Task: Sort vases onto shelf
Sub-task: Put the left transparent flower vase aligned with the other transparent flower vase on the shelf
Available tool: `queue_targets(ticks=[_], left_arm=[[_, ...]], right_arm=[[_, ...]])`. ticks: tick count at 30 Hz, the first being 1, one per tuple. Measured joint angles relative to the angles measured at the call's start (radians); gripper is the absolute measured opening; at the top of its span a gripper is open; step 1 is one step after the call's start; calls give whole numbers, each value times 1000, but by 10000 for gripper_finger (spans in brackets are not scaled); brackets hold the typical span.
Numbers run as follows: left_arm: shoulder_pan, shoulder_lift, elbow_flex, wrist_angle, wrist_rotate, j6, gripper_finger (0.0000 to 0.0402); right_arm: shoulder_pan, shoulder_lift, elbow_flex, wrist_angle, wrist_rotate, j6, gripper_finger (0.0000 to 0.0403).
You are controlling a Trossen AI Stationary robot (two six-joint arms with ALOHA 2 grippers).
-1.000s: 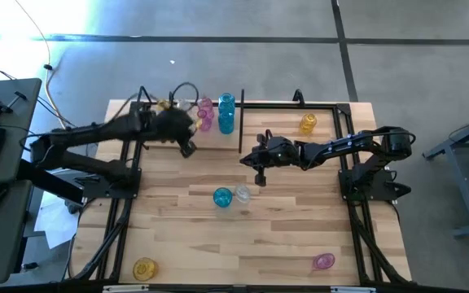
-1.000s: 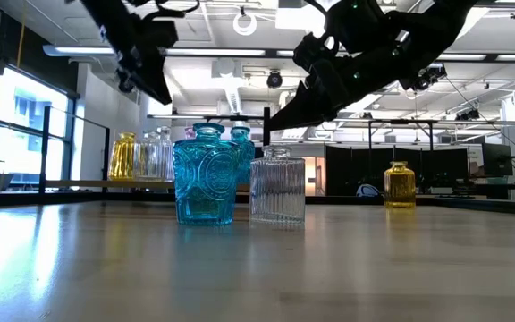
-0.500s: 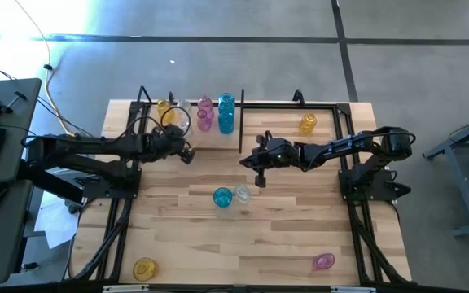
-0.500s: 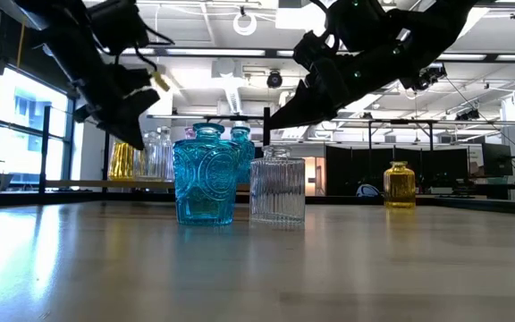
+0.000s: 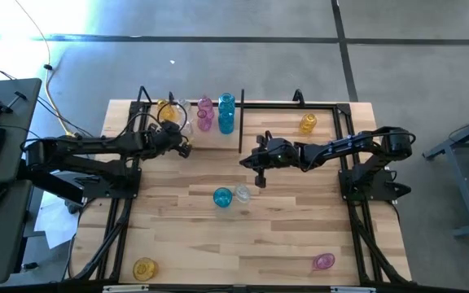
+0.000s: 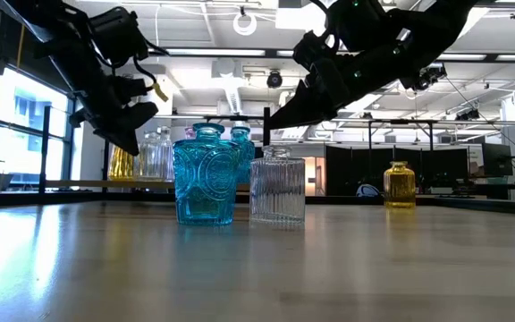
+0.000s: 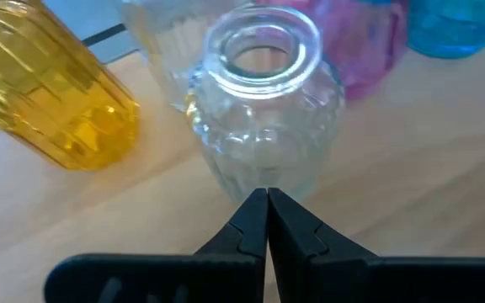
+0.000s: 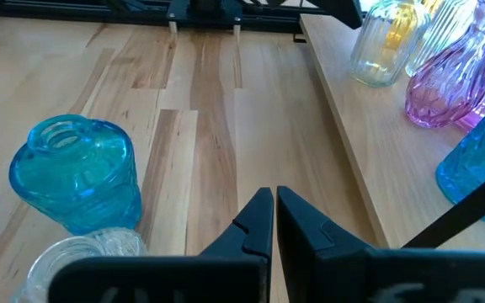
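Bright ceiling lights, window glare at left, arms silhouetted, sharp focus

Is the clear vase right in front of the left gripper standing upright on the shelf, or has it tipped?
Upright. In the left wrist view the clear vase shows its round mouth facing up, its base on the shelf plank. The left gripper is shut and not touching it.

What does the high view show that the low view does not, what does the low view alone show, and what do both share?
Only the high view shows the yellow vase and the pink vase lying near the table's front edge, apart from the rest. Only the low view shows the room behind the table. Both show the teal vase beside the clear ribbed vase, the lone yellow vase right of the shelf, and the left gripper near the clustered vases.
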Motion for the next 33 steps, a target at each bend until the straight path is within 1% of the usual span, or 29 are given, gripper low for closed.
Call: queue_targets(ticks=[4,7,11,13,15,18,24,33], left_arm=[[39,0,0,1,2,23,0],[48,0,0,1,27,23,0],[20,0,0,0,145,1,0],[-3,0,0,0,185,-13,0],[-22,0,0,3,179,-33,0],[-27,14,0,24,140,-35,0],[22,77,0,82,88,-18,0],[85,104,0,136,85,51,0]], right_arm=[[0,0,0,0,0,0,0],[0,0,0,0,0,0,0],[0,0,0,0,0,0,0],[0,0,0,-3,0,1,0],[0,0,0,-8,0,3,0],[0,0,0,-8,0,1,0],[0,0,0,-8,1,0,0],[0,0,0,-8,1,0,0]])
